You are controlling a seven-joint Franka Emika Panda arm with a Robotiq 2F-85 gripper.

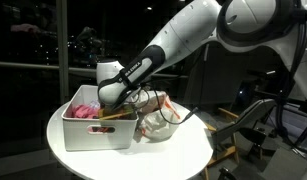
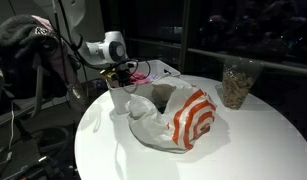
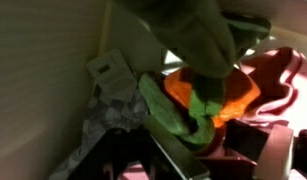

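Note:
In both exterior views my gripper (image 1: 115,98) (image 2: 121,74) reaches down into a white bin (image 1: 93,133) (image 2: 115,96) on a round white table (image 1: 178,158) (image 2: 248,140). In the wrist view the gripper (image 3: 208,152) straddles a green and orange soft thing (image 3: 193,100). The green part lies against one finger (image 3: 171,158). Whether the jaws pinch it does not show. Pink and red items (image 1: 83,112) (image 3: 288,75) also lie in the bin. The bin wall (image 3: 43,80) is close beside the gripper.
A white plastic bag with a red ring logo (image 2: 188,122) (image 1: 158,122) lies crumpled next to the bin. A clear jar of brown bits (image 2: 236,85) stands at the table's far side. A chair (image 1: 255,118) stands beyond the table. A grey paper tag (image 3: 113,72) lies in the bin.

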